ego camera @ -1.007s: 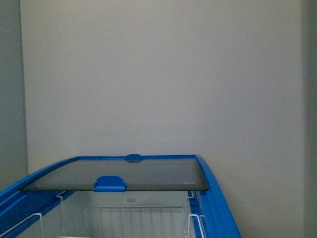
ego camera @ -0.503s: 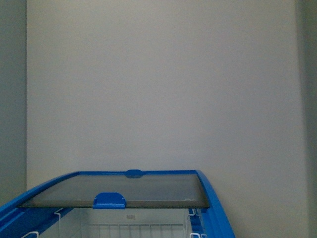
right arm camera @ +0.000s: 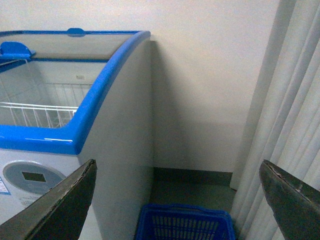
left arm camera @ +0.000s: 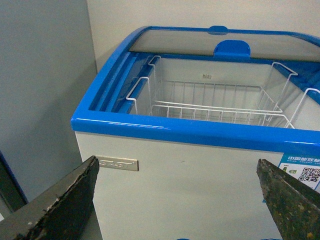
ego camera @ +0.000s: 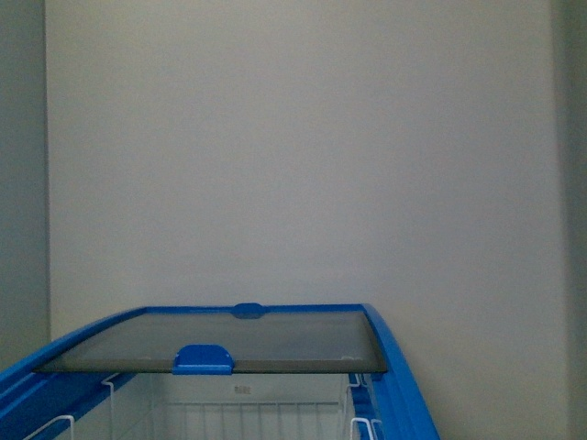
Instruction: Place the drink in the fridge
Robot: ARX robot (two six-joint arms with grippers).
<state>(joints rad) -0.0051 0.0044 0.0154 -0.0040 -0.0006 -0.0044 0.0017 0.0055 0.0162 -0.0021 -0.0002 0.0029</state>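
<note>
Both the left end effector (left arm camera: 177,200) and right end effector (right arm camera: 177,200) are spread empty, the white chest fridge with blue rim (left arm camera: 165,131) just beyond them, lid slid back.

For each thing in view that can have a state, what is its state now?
fridge: open at the near side, no drink seen inside
glass lid: slid to the far end
wire basket: hanging inside the fridge, empty
left gripper: open, holding nothing
right gripper: open, holding nothing
blue basket: on the floor beside the fridge; contents hidden
</note>
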